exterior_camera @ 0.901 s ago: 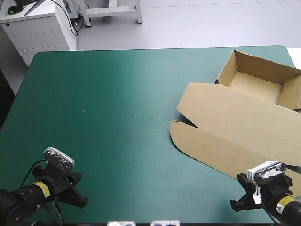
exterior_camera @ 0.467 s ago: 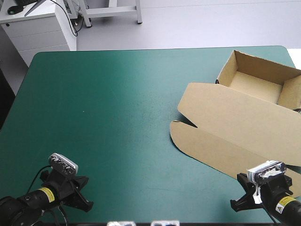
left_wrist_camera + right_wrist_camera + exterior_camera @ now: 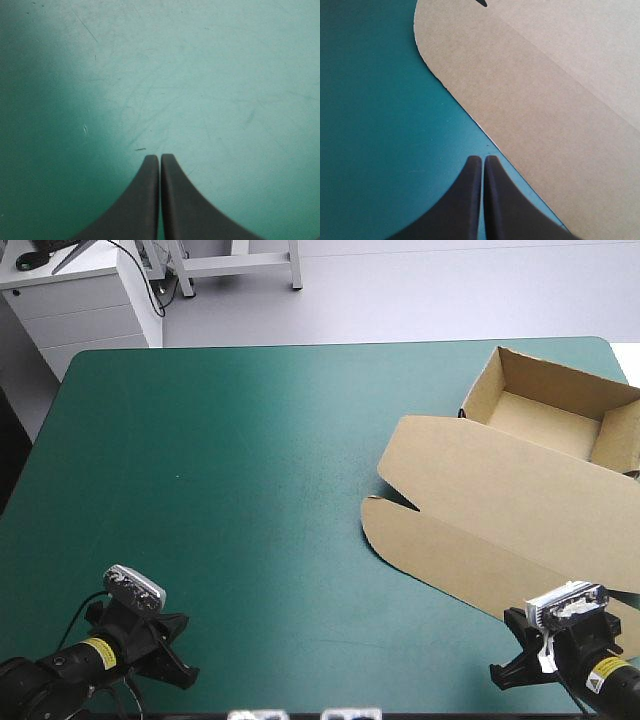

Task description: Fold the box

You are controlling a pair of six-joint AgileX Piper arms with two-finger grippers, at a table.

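Your box [image 3: 520,490] sits on the right side of the counter [image 3: 250,490] as an open tray, lid flat, so I'd guess the left hand [image 3: 160,157] and right hand [image 3: 483,159] are just parked at the near edge, both clenched on nothing.

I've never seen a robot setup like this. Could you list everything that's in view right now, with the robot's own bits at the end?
box: one, brown, on the table's right side; its open tray with raised walls sits at the far right corner, its lid lies flat toward the near edge and ends in a rounded flap.
table cover: one, teal-green, under everything.
left gripper: one, black fingers, shut, at the near left corner over the cover, far from the box.
right gripper: one, black fingers, shut, at the near right corner, its tips over the cover right beside the lid's edge.
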